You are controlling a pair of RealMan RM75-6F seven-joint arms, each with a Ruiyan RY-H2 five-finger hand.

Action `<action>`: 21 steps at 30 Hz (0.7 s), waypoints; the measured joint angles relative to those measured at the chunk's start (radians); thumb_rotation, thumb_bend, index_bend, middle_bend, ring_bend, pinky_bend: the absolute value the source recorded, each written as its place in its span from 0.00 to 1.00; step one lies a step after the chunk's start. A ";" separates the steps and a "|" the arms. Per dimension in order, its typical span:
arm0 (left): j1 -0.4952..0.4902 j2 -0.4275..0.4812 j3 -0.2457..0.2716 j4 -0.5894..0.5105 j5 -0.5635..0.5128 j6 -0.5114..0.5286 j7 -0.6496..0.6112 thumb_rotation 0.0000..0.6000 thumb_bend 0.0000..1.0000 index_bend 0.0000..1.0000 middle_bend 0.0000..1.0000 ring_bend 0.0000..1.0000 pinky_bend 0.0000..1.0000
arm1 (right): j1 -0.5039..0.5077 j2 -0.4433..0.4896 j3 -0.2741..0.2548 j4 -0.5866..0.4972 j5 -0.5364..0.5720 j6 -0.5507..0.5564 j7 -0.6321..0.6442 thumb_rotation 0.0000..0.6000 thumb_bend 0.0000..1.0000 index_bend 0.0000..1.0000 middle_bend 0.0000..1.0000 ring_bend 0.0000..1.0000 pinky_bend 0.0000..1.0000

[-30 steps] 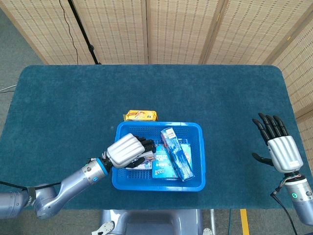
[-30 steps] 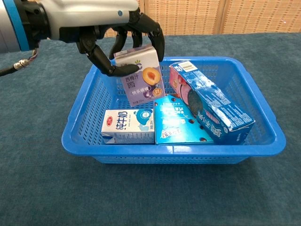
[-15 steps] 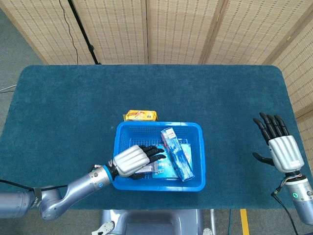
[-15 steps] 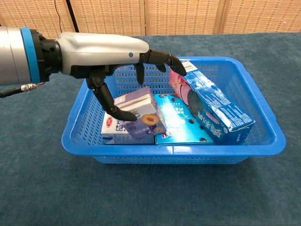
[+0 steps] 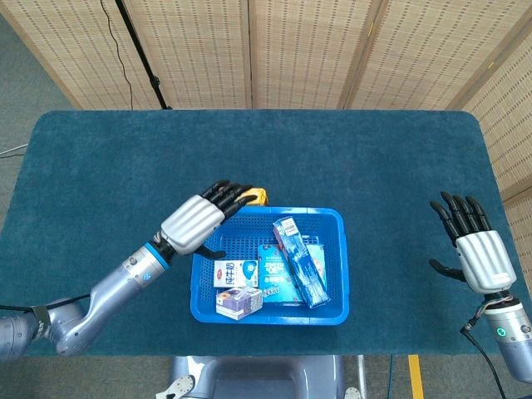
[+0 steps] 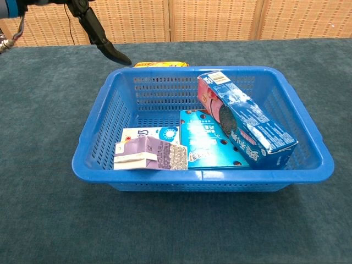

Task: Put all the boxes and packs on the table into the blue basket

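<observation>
The blue basket (image 5: pixel 334 218) (image 6: pixel 308 121) holds several cartons: a purple juice carton (image 5: pixel 238 302) (image 6: pixel 151 153) lying on its side, a white milk carton (image 5: pixel 234 273) (image 6: pixel 159 133) behind it, a flat blue pack (image 5: pixel 275 279) (image 6: pixel 207 139), and a long blue box (image 5: pixel 301 261) (image 6: pixel 247 118) leaning across. A yellow pack (image 5: pixel 257 195) (image 6: pixel 160 64) lies on the table just behind the basket. My left hand (image 5: pixel 197 219) (image 6: pixel 96 30) hovers open over the basket's far-left corner, fingertips over the yellow pack. My right hand (image 5: pixel 476 248) is open at the table's right edge.
The teal cloth table (image 5: pixel 108 183) stretches wide around the basket. Wicker screens (image 5: pixel 307 50) stand behind the table's far edge.
My left hand let go of the purple juice carton, which now lies on its side in the basket. The hand rose and moved back toward the yellow pack. The right hand stayed still.
</observation>
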 measured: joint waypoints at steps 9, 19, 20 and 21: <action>-0.007 0.044 -0.017 0.194 -0.070 -0.102 -0.079 1.00 0.00 0.00 0.00 0.00 0.00 | 0.004 -0.003 0.000 0.000 0.003 -0.010 -0.007 1.00 0.00 0.00 0.00 0.00 0.00; 0.006 -0.031 0.023 0.403 0.038 -0.141 -0.238 1.00 0.00 0.00 0.00 0.00 0.00 | 0.003 -0.003 0.000 -0.004 0.007 -0.013 -0.012 1.00 0.00 0.00 0.00 0.00 0.00; 0.009 -0.041 0.027 0.420 0.052 -0.139 -0.259 1.00 0.00 0.00 0.00 0.00 0.00 | 0.003 -0.003 0.001 -0.004 0.009 -0.013 -0.011 1.00 0.00 0.00 0.00 0.00 0.00; 0.012 -0.052 0.032 0.441 0.066 -0.136 -0.284 1.00 0.00 0.00 0.00 0.00 0.00 | 0.002 -0.002 0.002 -0.003 0.010 -0.014 -0.011 1.00 0.00 0.00 0.00 0.00 0.00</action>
